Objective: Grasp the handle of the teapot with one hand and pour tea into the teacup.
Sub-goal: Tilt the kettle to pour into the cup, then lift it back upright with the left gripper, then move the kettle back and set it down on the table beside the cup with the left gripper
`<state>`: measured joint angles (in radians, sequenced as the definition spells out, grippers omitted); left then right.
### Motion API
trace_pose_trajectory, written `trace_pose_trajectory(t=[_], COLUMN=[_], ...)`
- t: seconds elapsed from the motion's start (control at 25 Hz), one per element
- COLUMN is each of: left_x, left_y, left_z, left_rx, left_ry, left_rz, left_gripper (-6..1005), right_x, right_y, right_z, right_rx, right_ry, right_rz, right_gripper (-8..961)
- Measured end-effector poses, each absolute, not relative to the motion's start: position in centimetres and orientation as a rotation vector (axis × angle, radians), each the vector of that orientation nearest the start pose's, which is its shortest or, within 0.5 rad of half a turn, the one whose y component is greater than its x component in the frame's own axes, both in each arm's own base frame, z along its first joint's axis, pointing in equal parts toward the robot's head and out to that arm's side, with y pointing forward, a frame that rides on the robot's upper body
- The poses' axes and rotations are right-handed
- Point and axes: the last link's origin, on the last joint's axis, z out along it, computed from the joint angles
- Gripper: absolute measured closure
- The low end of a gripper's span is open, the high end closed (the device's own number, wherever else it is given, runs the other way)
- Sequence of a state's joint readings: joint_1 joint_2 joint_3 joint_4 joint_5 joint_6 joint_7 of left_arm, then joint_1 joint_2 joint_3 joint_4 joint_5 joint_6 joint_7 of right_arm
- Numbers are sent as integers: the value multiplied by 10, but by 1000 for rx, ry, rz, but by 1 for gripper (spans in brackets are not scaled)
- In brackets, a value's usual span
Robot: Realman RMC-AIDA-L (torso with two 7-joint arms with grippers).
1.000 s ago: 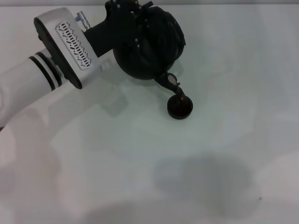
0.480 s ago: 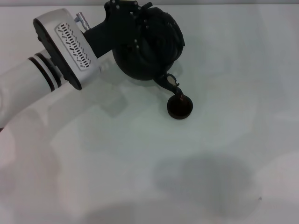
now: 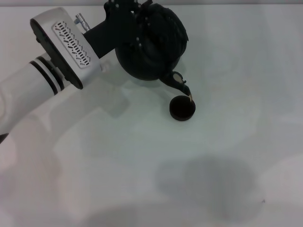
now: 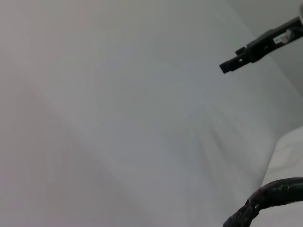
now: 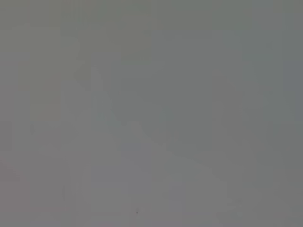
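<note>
The round matte-black teapot (image 3: 156,47) hangs tilted above the white table at the far middle of the head view. My left gripper (image 3: 130,23) is shut on the handle at the pot's top, and its black body hides most of the handle there. The short spout (image 3: 179,82) points down at the small dark teacup (image 3: 182,108), and a thin pale stream runs from its tip to the cup's far right rim. The left wrist view shows a rough black arc of the handle (image 4: 270,198) at one corner. The right gripper is out of view.
The white table (image 3: 236,71) spreads all around the cup. A soft grey shadow (image 3: 208,182) lies on it near the front. A thin black bar (image 4: 260,45) shows in the left wrist view. The right wrist view shows only plain grey.
The teapot has begun to tip back upright. Its spout tip has swung right and slightly up, from over the cup's middle to its far right rim. The cup has stayed in place.
</note>
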<state>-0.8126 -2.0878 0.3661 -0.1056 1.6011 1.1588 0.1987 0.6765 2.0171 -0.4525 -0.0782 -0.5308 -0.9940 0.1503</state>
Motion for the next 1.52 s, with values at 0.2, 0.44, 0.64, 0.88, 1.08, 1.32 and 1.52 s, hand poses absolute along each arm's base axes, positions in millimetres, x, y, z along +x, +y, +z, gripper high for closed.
trace_pose_trajectory(t=[0.2, 0.44, 0.64, 0.88, 1.08, 1.32, 1.52], left_x=[-206, -211, -213, -217, -231, -249, -261], left_y=[377, 374, 373, 375, 371, 360, 352], left_z=[-85, -84, -83, -75, -63, -52, -50], left_rx=[-2131, -2108, -2085, -1994, -1848, -1659, -1548], left_ry=[305, 239, 182, -33, -226, -424, -560], left_rz=[-557, -570, -587, -677, -746, -798, -815], left_gripper=[907, 907, 908, 908, 908, 908, 909], right_x=[337, 337, 337, 336, 335, 335, 332], right_y=[412, 412, 412, 412, 413, 413, 416], right_z=[87, 87, 86, 86, 86, 86, 87], right_rx=[-1227, -1228, -1229, -1230, -1230, -1231, -1232], right_ry=[576, 577, 579, 578, 578, 578, 571], right_rz=[630, 630, 631, 632, 634, 635, 640], right_gripper=[110, 111, 110, 109, 109, 110, 110])
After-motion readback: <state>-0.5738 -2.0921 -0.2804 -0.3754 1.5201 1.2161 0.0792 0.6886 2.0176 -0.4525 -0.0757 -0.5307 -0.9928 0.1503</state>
